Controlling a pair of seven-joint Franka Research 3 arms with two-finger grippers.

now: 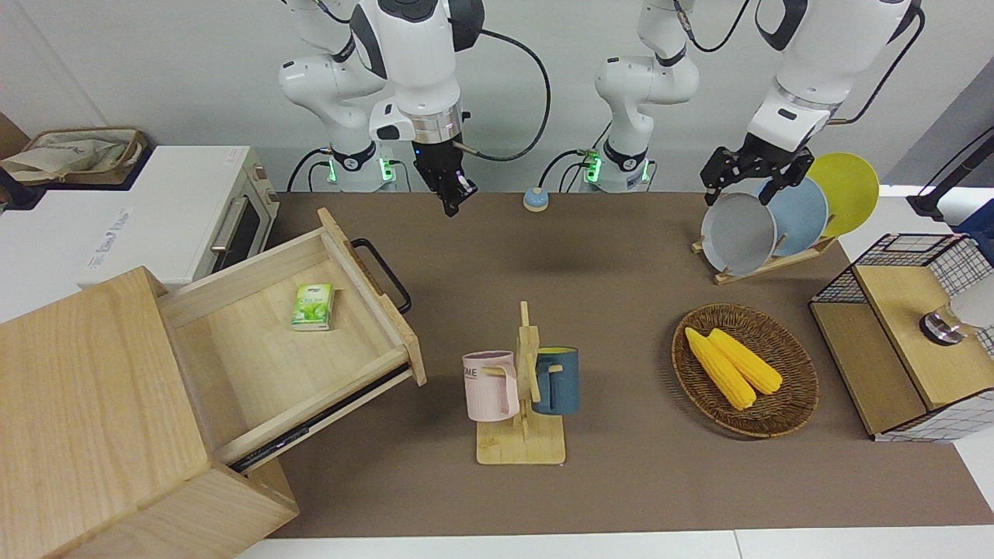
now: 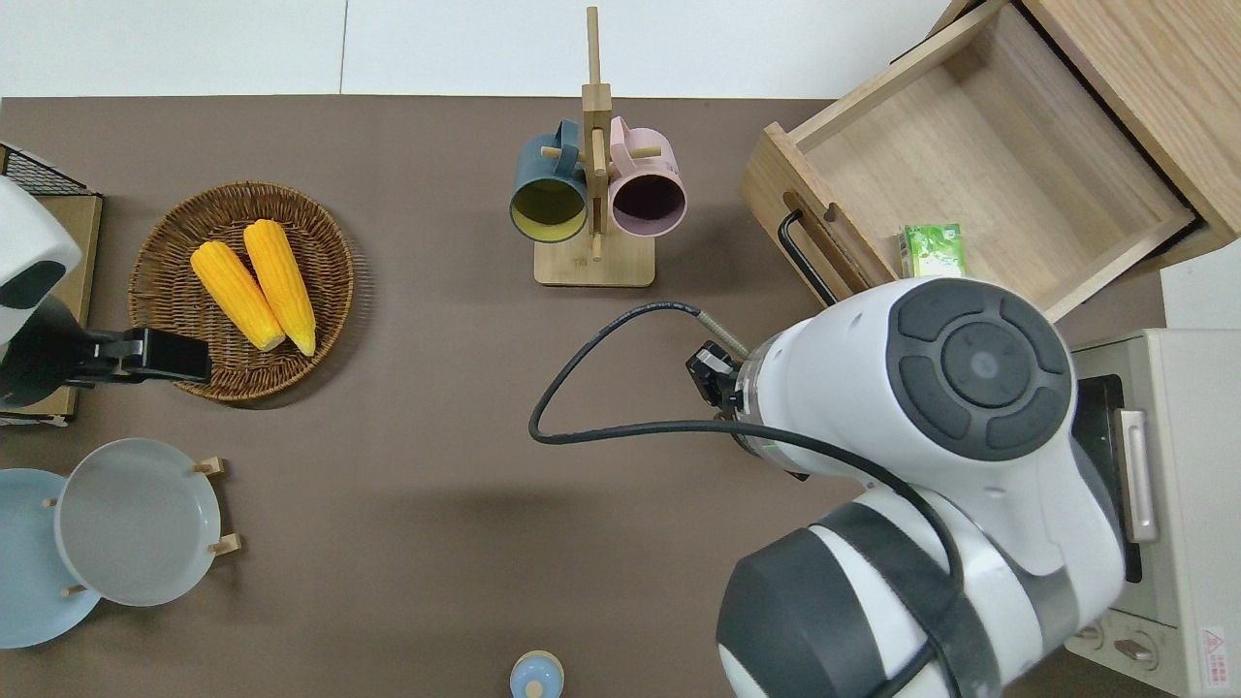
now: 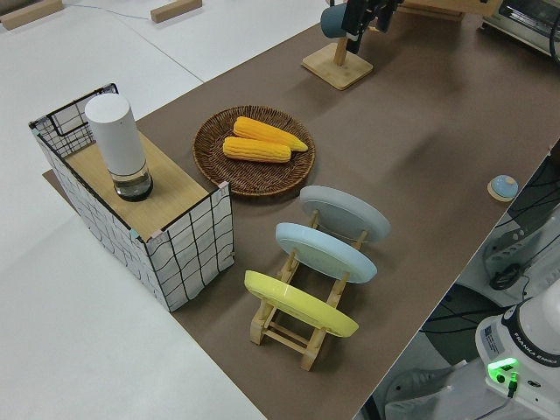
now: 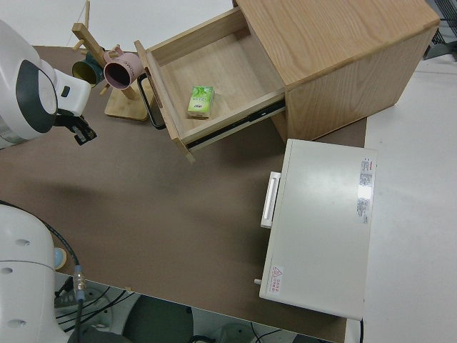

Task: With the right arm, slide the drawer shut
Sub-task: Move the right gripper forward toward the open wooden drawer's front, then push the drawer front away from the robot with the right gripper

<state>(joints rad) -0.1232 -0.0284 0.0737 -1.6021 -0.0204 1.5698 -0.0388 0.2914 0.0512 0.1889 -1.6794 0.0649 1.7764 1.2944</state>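
The drawer (image 1: pixel 311 357) of the big pale-wood box (image 1: pixel 85 419) stands pulled wide open, its black loop handle (image 1: pixel 382 273) facing the mat. A green packet (image 1: pixel 312 306) lies inside it. My right gripper (image 1: pixel 452 206), with the blue light on its wrist, hangs fingers down in the air and looks shut and empty. In the right side view the right gripper (image 4: pixel 83 136) is over bare mat, clear of the handle (image 4: pixel 150 100), toward the table's middle. In the overhead view the arm hides the gripper and part of the drawer (image 2: pixel 979 165). My left arm is parked, its gripper (image 1: pixel 742 190) open.
A mug rack (image 1: pixel 522 388) with a pink and a blue mug stands beside the drawer front. A white toaster oven (image 1: pixel 186 210) is beside the box, nearer the robots. A corn basket (image 1: pixel 792 404), plate rack (image 1: pixel 776 256), wire-grid cabinet (image 1: pixel 893 365) and blue button (image 1: pixel 535 199) also stand here.
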